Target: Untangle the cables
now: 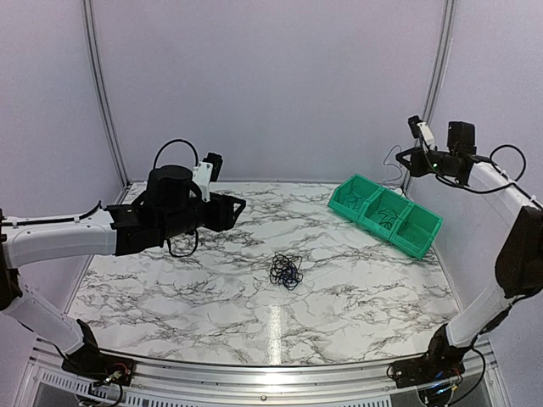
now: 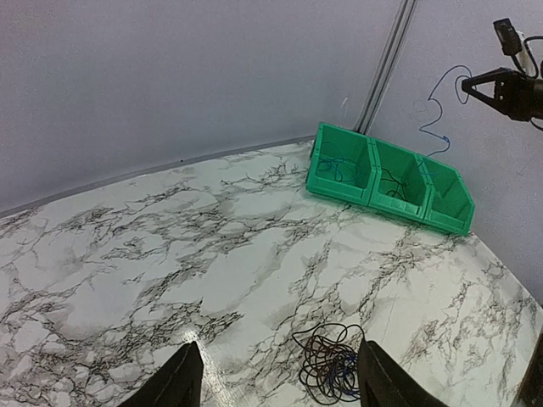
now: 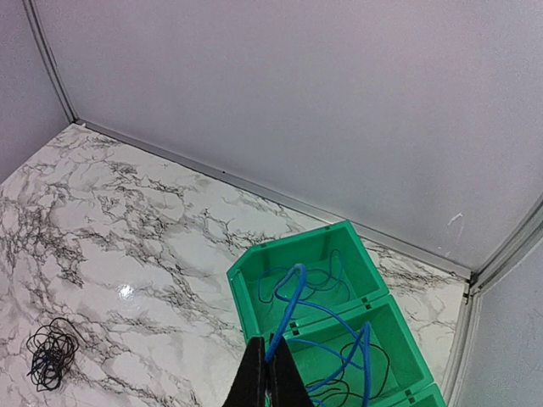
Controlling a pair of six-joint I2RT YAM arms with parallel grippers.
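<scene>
Only the wrist views clearly show right gripper (image 3: 267, 356) clamping a blue cable (image 3: 289, 297), left gripper (image 2: 280, 349) spread open.

white marble-pattern table top (image 1: 170, 280) with dark grey veins; a bright glare streak (image 1: 274, 326) on it near the front edge, middle; a silver metal rail (image 1: 254, 379) runs along that near edge. green plastic bin (image 1: 386, 214), three open compartments in a row, sits far right on the table, skewed to its edges, close to the right wall. plain pale lilac-grey walls (image 1: 271, 85) on three sides; a thin silver upright post (image 1: 100, 93) in each back corner.
</scene>
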